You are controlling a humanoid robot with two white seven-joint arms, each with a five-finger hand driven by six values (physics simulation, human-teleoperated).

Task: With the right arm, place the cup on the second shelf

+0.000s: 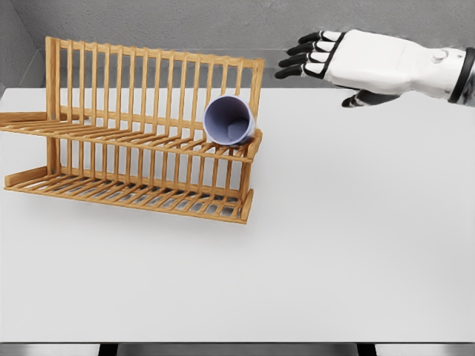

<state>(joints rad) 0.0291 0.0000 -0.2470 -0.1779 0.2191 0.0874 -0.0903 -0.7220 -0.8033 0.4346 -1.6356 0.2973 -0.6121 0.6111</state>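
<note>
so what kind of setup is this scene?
Likely a simulated tabletop test bench with a kitchen theme: a plain white table against grey walls, a wooden dish rack with a cup lying on its upper shelf, and the open right robot hand nearby.

The right hand (349,63) is hovering at upper right, its white forearm coming in from the right edge, dark fingers (297,61) loosely extended leftward, holding nothing, thumb hanging below.
</note>
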